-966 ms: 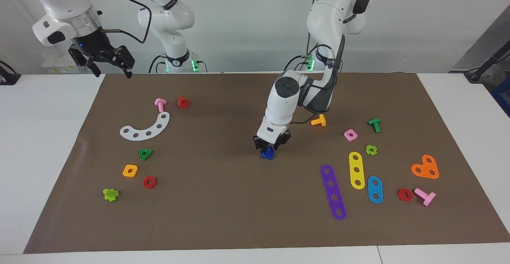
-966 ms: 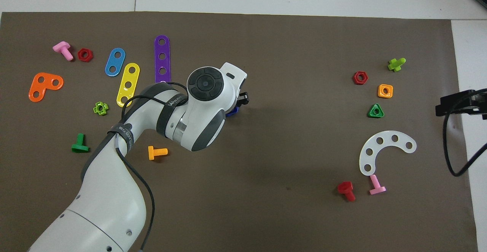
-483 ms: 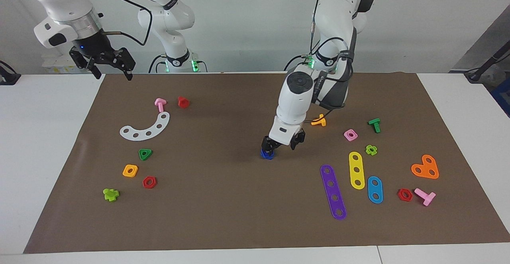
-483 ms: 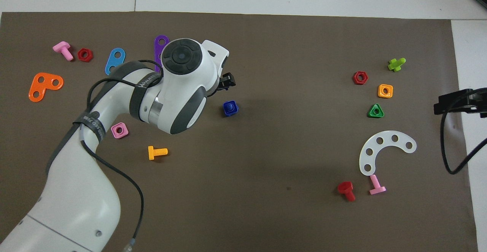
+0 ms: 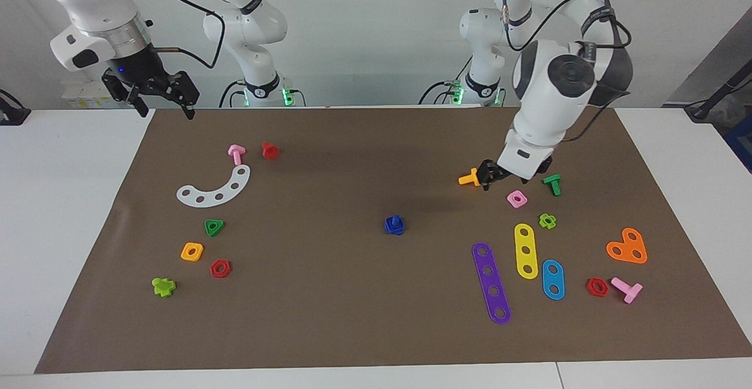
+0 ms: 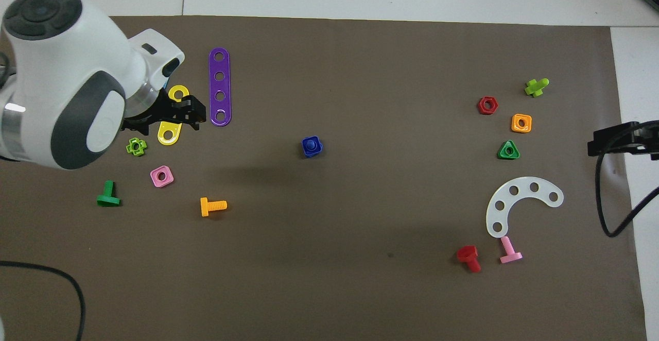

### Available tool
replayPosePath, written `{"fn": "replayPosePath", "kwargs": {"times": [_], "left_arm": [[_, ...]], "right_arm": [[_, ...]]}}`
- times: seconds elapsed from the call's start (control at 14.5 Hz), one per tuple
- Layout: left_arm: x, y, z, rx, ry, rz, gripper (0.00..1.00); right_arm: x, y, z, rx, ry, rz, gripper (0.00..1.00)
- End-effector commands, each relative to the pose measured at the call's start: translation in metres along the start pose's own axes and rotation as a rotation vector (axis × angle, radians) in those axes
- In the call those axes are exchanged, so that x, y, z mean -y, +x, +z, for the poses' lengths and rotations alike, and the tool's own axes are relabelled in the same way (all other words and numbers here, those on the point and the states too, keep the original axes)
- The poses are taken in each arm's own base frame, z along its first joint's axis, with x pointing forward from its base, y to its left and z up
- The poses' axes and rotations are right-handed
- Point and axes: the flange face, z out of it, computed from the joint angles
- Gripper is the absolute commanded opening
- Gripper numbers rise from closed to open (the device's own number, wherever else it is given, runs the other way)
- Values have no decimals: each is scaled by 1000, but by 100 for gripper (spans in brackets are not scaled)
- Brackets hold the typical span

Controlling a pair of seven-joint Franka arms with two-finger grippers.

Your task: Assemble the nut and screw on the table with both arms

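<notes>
Overhead shows the screw [image 6: 311, 145] seated in the nut [image 6: 312, 147]; both hands, left [image 5: 489, 175] and right [image 5: 157, 92], hang parted, empty.

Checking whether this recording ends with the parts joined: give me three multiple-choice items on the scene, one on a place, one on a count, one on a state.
1. Where is the nut?
A. Near the middle of the mat
B. At the mat's edge
C. Off the mat, on the white tabletop

2. How many red hexagonal nuts lie on the mat?
A. One
B. Two
C. Four

3. How is the screw?
A. Standing in the nut
B. Lying on its side, apart from the nut
C. Held in the air

Key: 1 A, as the nut sits mid-mat. 2 B, with one toward the right arm's end and one toward the left arm's end. 3 A, because its stub rises from the nut's centre; the left claw is up toward the left arm's end, and the right claw waits at the right arm's end.
</notes>
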Motion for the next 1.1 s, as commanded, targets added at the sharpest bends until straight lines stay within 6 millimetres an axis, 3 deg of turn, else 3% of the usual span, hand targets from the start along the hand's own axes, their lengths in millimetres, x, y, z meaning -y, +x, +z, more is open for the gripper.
{"fn": "replayPosePath", "kwargs": {"times": [0.0, 0.21, 0.34, 0.62, 1.03], "left_arm": [[67, -12, 14, 43, 10, 139, 98], [138, -16, 5, 30, -6, 198, 98], [154, -23, -11, 3, -4, 204, 98], [150, -47, -67, -100, 14, 193, 100], [137, -63, -95, -139, -9, 173, 100]], "right_arm": [[1, -6, -1, -20, 2, -25, 100], [2, -6, -1, -22, 6, -24, 100], [1, -6, -2, -25, 6, -22, 100], [3, -6, -4, -30, 6, -27, 100], [3, -6, -4, -29, 7, -27, 100]]}}
